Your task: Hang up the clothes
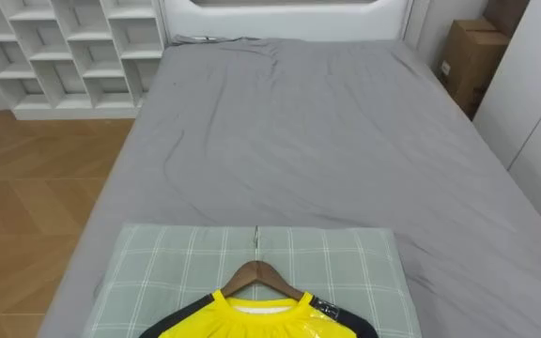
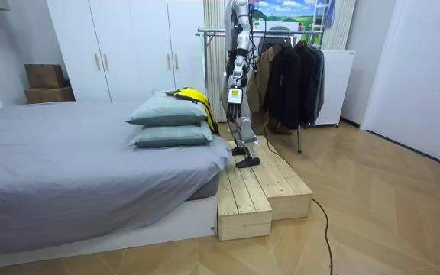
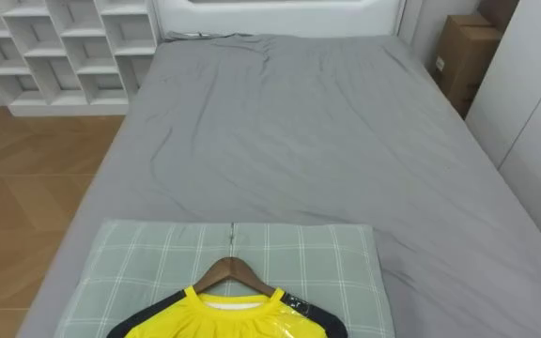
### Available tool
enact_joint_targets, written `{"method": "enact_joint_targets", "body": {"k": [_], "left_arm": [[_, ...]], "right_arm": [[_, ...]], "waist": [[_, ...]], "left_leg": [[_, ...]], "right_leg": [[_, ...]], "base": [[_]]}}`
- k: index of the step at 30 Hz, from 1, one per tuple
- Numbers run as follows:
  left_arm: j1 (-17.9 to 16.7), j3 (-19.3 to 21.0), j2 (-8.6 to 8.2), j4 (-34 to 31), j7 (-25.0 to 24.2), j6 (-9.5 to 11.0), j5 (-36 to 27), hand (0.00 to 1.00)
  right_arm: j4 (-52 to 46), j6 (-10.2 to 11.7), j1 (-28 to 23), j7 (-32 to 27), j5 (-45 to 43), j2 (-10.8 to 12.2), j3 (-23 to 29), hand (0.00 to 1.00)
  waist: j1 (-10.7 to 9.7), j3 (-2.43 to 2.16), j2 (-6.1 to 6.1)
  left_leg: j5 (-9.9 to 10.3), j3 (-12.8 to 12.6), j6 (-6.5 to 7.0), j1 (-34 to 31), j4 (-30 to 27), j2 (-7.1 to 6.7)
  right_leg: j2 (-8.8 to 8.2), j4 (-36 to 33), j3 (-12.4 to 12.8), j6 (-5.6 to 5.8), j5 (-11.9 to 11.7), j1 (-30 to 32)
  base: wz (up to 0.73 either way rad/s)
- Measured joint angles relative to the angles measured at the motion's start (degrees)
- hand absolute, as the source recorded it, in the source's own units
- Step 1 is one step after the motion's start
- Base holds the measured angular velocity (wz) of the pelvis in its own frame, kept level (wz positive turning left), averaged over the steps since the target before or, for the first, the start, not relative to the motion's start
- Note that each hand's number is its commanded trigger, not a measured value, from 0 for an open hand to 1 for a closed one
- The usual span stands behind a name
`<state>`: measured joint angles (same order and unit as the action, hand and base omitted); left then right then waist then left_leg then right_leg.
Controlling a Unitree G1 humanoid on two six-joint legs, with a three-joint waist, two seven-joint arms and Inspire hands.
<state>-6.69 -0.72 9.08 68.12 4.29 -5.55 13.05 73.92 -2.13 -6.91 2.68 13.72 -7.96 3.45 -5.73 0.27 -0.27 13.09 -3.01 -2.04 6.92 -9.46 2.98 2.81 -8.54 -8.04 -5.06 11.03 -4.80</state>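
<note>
**Yellow shirt (image 1: 261,319) on its hanger (image 1: 256,274), parked on the pillow (image 1: 158,263)**

So the shirt lies flat on top of the green checked pillow, with the wooden hanger through the neck and the hook poking out past the collar. My guess is it's laid that way so the hook is easy to grab. Nothing has hold of it right now. The robot stands on the wooden platform (image 2: 258,183) right beside the pillow, facing it. The clothes rack (image 2: 212,32) with its dark coats (image 2: 289,76) is behind the robot, on the side away from the pillow, and that's presumably where the shirt is headed. As for its hands (image 2: 234,97), the near one is open, but I can't tell whether the other's fingers are spread or curled.
</note>
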Motion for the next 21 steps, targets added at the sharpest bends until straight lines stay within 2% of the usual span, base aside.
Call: {"method": "enact_joint_targets", "body": {"k": [10,21], "left_arm": [[-0.4,0.0,0.03,0.0,1.4,3.5,-0.1,0.00],[-0.3,0.4,0.02,0.0,1.8,4.7,-1.3,0.00]], "right_arm": [[-0.2,2.4,0.1,1.0,1.7,0.0,-1.0,0.00],[-0.1,3.5,-0.2,3.2,2.3,-0.2,-1.0,0.00]], "waist": [[0.0,0.08,-0.21],[0.0,-0.01,-0.24]], "left_leg": [[0.0,0.0,0.00,0.4,0.0,-0.02],[0.0,0.0,0.00,0.4,0.0,-0.03]], "right_leg": [[-0.05,0.0,-0.1,0.02,0.0,-0.1],[-0.04,0.0,-0.1,0.02,0.0,-0.1]], "base": [[0.00],[0.00]]}}
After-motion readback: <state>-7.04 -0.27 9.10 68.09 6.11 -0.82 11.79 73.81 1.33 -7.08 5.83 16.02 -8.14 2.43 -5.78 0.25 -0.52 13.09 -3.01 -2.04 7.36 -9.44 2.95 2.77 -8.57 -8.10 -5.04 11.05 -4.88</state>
